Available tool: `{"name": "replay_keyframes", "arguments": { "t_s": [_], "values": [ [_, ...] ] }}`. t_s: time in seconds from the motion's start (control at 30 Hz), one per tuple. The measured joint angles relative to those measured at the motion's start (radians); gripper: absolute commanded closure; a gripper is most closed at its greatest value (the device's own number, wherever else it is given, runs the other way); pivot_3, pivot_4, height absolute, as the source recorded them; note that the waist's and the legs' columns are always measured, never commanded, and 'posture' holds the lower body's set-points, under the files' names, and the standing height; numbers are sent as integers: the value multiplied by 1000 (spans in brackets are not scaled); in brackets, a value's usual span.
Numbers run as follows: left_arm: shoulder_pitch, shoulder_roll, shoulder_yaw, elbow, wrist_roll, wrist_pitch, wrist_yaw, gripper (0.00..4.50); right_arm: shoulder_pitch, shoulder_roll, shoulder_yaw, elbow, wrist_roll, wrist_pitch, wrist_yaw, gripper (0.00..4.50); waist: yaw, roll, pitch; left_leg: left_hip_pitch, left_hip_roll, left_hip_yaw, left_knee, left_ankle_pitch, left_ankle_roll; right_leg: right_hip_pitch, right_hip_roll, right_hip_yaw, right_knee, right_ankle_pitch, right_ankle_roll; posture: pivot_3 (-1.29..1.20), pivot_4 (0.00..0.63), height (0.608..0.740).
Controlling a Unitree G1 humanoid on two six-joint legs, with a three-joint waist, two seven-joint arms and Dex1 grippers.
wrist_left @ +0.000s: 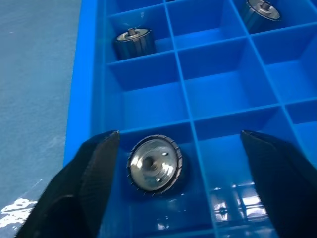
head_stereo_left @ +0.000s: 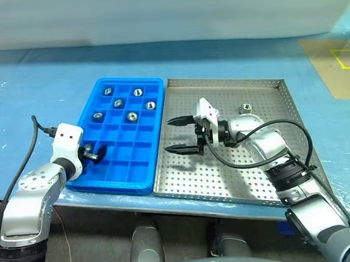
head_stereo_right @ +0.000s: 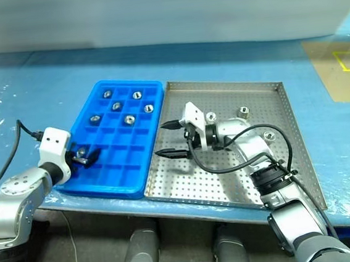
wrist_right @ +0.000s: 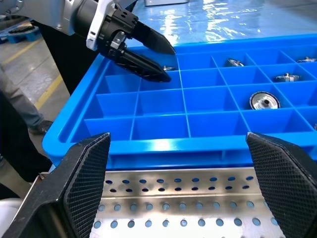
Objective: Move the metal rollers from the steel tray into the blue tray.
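rollers in steel tray, right gripper between them and blue tray

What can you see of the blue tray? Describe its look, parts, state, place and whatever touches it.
The blue tray looks like bright, glossy plastic: a rectangle split by thin walls into a grid of small square compartments. It lies flat on the blue table cover, right beside the steel tray, on its left. Several compartments hold one metal roller each; the rest are empty. The open left end effector reaches into a compartment by the tray's left edge.
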Motion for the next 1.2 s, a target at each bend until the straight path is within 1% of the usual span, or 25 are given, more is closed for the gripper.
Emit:
{"name": "replay_keyframes", "arguments": {
  "t_s": [0.17, 0.33, 0.4, 0.53, 0.67, 0.9, 1.0, 1.2],
  "values": [
    [-15, 13, -5, 3, -17, 7, -31, 16, 2, -14, -5, -7, 0, 6, -7, 0, 1, 0, 0, -1, 0, 0, 0, 0, 0, 0, 0, 0, 0, 0, 0, 324, 150, 740],
    [-60, 34, -50, 2, -67, 29, -98, 16, 3, -26, -18, -35, 4, 20, -25, 0, -1, 0, 0, 0, 0, 0, 1, 0, -1, 0, 0, 0, 0, 0, 0, 282, 150, 740],
    [-100, 33, -65, 3, -88, 33, -115, 16, 5, -37, -36, -46, 6, 23, -32, 0, -1, 0, 0, -1, 0, 0, 1, 2, -4, 0, 0, 0, 1, 0, 0, 273, 150, 740],
    [-181, 31, -69, 17, -125, 33, -140, 16, 26, -63, -64, -85, 10, 41, -50, 0, -7, 0, 0, 0, 0, 0, 1, 3, -5, 0, 0, 0, 1, 0, 0, 227, 150, 740],
    [-247, 29, -76, 56, -146, 32, -167, 16, 48, -89, -95, -124, 20, 67, -70, 0, -24, 0, 0, 0, 0, 0, 1, 3, -5, 0, 0, 0, 2, 0, 0, 178, 150, 740],
    [-319, 25, -179, 159, -147, -21, -252, 16, 144, -142, -158, -199, 27, 101, -130, 0, -50, 0, 0, 0, -1, 1, 1, 3, -5, 0, 0, 0, 2, 0, 0, 80, 150, 740],
    [-366, 21, -241, 218, -127, -69, -289, 16, 169, -159, -181, -232, 29, 111, -159, 0, -59, 0, 0, 1, -1, 1, 1, 3, -5, 0, 0, 1, 2, 0, 0, 40, 150, 740],
    [-483, -14, -319, 342, -106, -129, -369, 16, 227, -183, -233, -302, 48, 136, -210, 0, -83, 0, 0, 1, -1, 1, 1, 4, -6, 0, 0, 3, 3, 0, 0, -29, 150, 740]
  ]
}}
